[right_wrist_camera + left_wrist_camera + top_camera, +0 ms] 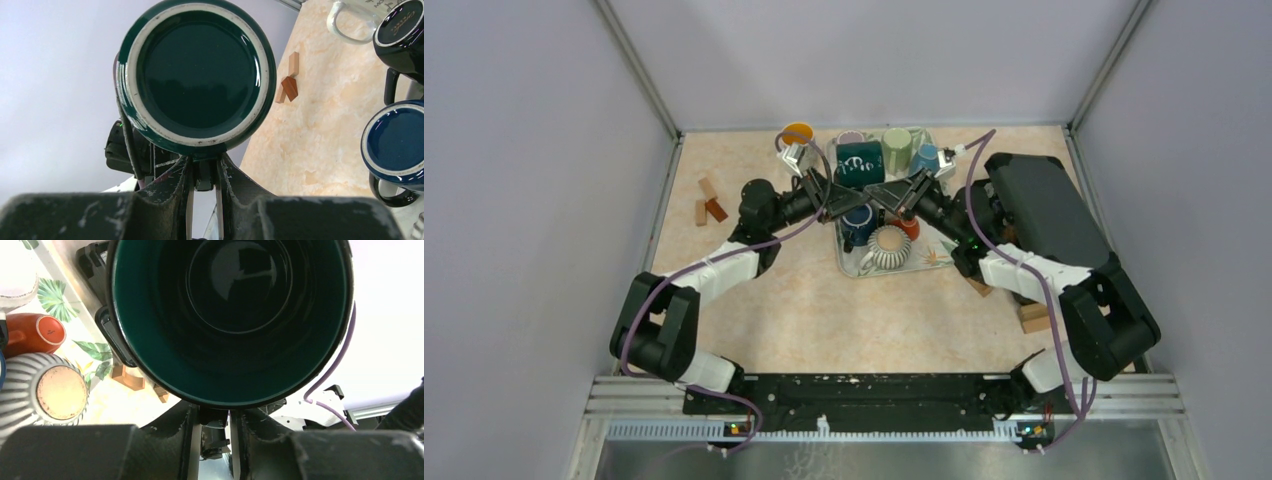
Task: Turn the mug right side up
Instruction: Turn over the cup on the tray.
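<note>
Table point(824, 320): both arms are reaching in from the near edge and meeting over the tray point(845, 266) at back centre. The tray is carrying a crowd of other mugs, incl. a striped mug point(889, 247) and a navy mug point(858, 225). 1 orange mug point(797, 133) is sitting just off the tray's far-left corner. Wooden blocks point(708, 203) are lying well to the left.

The dark green mug point(860, 163) is hanging between the 2 grippers over the tray's far half. It looks clear of the surface, axis roughly horizontal: mouth is facing the left wrist camera, base is facing the right one.

Right gripper point(204, 165) is clenching the mug's handle, fingers nearly together. Left gripper point(214, 412) is closing on the handle, jaws narrow. That reads as a grip, though the contact itself is partly hidden.

Progress, my read: about halfway. The mug is lying sideways in the air, not upright yet.

Left to do:
- 1 gripper letting go
- the other rotating the mug mouth-up
- setting it down on its base and releasing

Risk: 2 rigid grips fighting each other during the twist.
</note>
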Controlling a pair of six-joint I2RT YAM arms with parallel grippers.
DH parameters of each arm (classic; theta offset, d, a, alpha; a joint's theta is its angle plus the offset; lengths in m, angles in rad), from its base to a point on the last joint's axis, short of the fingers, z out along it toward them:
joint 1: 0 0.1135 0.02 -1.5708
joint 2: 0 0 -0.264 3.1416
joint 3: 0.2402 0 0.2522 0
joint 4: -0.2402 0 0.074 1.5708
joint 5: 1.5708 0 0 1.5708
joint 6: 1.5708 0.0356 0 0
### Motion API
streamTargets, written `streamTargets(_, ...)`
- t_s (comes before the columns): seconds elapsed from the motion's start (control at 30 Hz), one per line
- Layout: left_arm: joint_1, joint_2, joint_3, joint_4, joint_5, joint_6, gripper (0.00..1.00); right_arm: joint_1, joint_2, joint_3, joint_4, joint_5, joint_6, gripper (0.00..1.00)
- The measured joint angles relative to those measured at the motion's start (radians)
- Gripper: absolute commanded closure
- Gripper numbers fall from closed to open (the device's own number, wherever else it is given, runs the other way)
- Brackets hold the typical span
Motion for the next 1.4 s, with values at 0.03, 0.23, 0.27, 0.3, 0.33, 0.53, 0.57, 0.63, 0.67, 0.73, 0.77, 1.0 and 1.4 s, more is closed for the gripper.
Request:
streamTargets(0.03, 0.002, 0.000, 0.000, 0.008, 0.000, -0.002, 0.78, 0.000, 0.000, 0.000, 0.002, 0.000, 0.003, 1.00)
streamTargets(0.23, 0.003, 0.000, 0.000, 0.021, 0.001, -0.010, 0.98, 0.000, 0.004, 0.000, 0.016, -0.001, 0.013, 1.00)
streamTargets(0.27, 0.003, 0.000, 0.000, 0.021, 0.001, -0.011, 1.00, 0.000, 0.005, 0.000, 0.016, -0.002, 0.014, 1.00)
streamTargets(0.3, 0.003, 0.000, 0.000, 0.021, 0.001, -0.012, 1.00, 0.000, 0.005, 0.000, 0.016, -0.002, 0.014, 1.00)
streamTargets(0.33, 0.003, 0.000, 0.000, 0.021, 0.000, -0.012, 1.00, 0.000, 0.006, 0.000, 0.016, -0.002, 0.014, 1.00)
streamTargets(0.53, 0.005, -0.002, 0.000, 0.009, -0.003, 0.011, 1.00, 0.000, 0.006, 0.000, 0.010, -0.002, 0.010, 0.88)
streamTargets(0.57, 0.005, -0.005, 0.001, -0.005, -0.006, 0.022, 1.00, 0.000, 0.006, 0.000, 0.005, -0.002, 0.007, 0.82)
streamTargets(0.63, 0.004, -0.016, 0.006, -0.043, -0.013, 0.051, 1.00, 0.000, 0.006, 0.000, -0.010, -0.004, 0.000, 0.72)
streamTargets(0.67, 0.003, -0.023, 0.009, -0.064, -0.019, 0.068, 1.00, 0.000, 0.006, 0.000, -0.014, -0.005, -0.003, 0.67)
streamTargets(0.73, 0.001, -0.040, 0.016, -0.107, -0.037, 0.103, 1.00, 0.001, 0.006, 0.000, -0.024, -0.003, -0.023, 0.56)
streamTargets(0.77, -0.001, -0.048, 0.021, -0.127, -0.047, 0.117, 1.00, 0.001, 0.006, 0.000, -0.030, 0.000, -0.028, 0.52)
streamTargets(1.0, -0.005, -0.076, 0.059, -0.246, -0.085, 0.201, 1.00, 0.000, 0.006, 0.000, -0.069, 0.035, -0.065, 0.27)
streamTargets(1.4, -0.003, -0.110, 0.108, -0.507, -0.297, 0.386, 1.00, 0.012, -0.083, 0.000, -0.153, 0.042, -0.132, 0.01)
